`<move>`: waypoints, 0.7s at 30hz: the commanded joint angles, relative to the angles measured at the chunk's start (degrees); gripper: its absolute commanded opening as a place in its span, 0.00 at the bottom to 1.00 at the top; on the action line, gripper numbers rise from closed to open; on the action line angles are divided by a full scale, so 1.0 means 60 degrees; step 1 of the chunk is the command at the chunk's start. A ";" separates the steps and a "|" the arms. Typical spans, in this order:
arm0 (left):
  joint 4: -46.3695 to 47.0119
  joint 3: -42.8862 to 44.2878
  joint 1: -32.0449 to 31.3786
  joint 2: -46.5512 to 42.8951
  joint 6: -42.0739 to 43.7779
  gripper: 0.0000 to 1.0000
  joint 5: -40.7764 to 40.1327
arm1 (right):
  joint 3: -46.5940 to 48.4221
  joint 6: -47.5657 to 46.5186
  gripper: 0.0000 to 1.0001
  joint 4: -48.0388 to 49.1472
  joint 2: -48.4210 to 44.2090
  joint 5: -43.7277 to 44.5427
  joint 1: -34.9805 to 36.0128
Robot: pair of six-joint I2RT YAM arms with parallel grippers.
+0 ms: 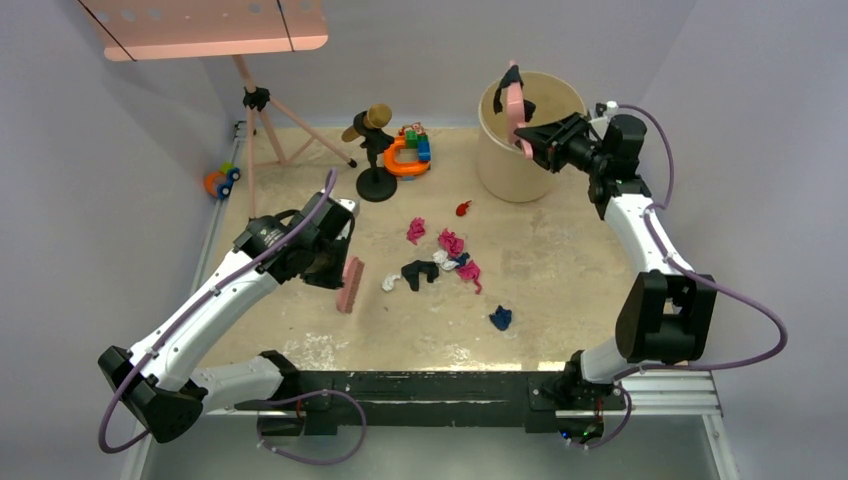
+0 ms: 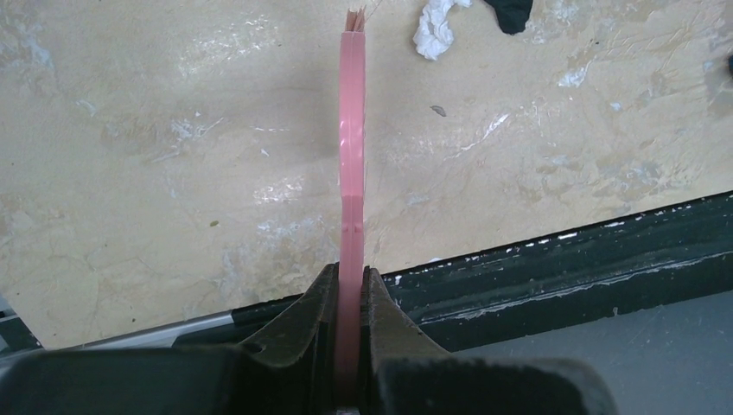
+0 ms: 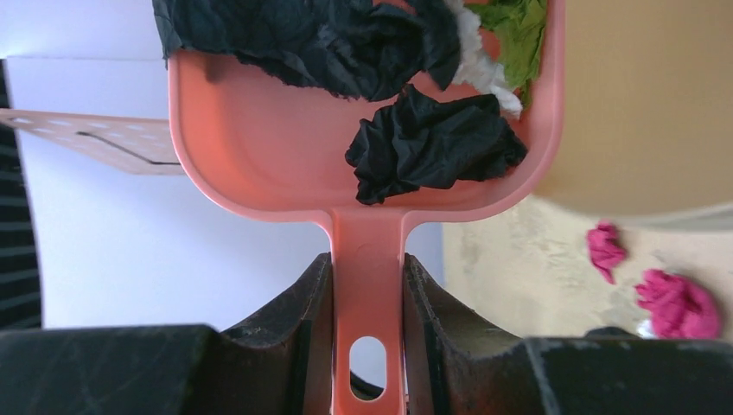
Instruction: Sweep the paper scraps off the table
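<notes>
Paper scraps in pink, white, dark and red lie mid-table; a blue one lies nearer the front. My left gripper is shut on the pink brush, which stands on the table left of the scraps; it is seen edge-on in the left wrist view. My right gripper is shut on the handle of the pink dustpan, tilted over the beige bin. Dark, white and green scraps lie in the pan.
A black stand with a tan head and bright toy blocks with an orange ring stand at the back. A pink tripod stands back left. A black bar runs along the front edge.
</notes>
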 commanded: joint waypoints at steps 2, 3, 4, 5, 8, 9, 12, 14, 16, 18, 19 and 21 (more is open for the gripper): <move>0.0367 -0.0053 0.0023 -0.0131 -0.0194 0.00 0.0159 | 0.0131 0.1541 0.00 0.1438 -0.0203 -0.0596 -0.0021; 0.0373 -0.0053 0.0017 -0.0124 -0.0194 0.00 0.0170 | 0.0242 0.1528 0.00 0.1151 -0.0196 -0.0535 -0.0026; 0.0372 -0.0053 0.0023 -0.0132 -0.0194 0.00 0.0168 | 0.0380 0.1501 0.00 0.0775 -0.0173 -0.0435 -0.0031; 0.0369 -0.0042 0.0024 -0.0124 -0.0194 0.00 0.0164 | 0.0584 0.1426 0.00 0.0186 -0.0159 -0.0301 -0.0027; 0.0383 -0.0031 0.0016 -0.0107 -0.0180 0.00 0.0149 | 0.1814 0.0633 0.00 -0.2624 0.0049 0.0446 -0.0027; 0.0392 -0.0025 0.0012 -0.0110 -0.0179 0.00 0.0149 | 0.2347 0.0261 0.00 -0.3780 0.0178 0.0838 -0.0036; 0.0420 -0.0004 0.0012 -0.0062 -0.0178 0.00 0.0174 | 0.3236 -0.0077 0.00 -0.5296 0.0436 0.1229 -0.0063; 0.0437 -0.0006 0.0012 -0.0032 -0.0179 0.00 0.0190 | 0.3165 0.0304 0.00 -0.5271 0.0511 0.1114 -0.0106; 0.0444 0.0004 0.0007 0.0016 -0.0186 0.00 0.0207 | 0.3228 0.0623 0.00 -0.5571 0.0644 0.1198 -0.0137; 0.0417 0.0033 0.0003 0.0019 -0.0179 0.00 0.0211 | 0.3567 0.0759 0.00 -0.6180 0.0851 0.1444 -0.0149; 0.0396 0.0056 0.0009 0.0026 -0.0179 0.00 0.0208 | 0.3826 0.0749 0.00 -0.6541 0.0990 0.1573 -0.0150; 0.0364 0.0064 0.0009 0.0017 -0.0165 0.00 0.0168 | 0.4405 0.0703 0.00 -0.7471 0.1318 0.1900 -0.0168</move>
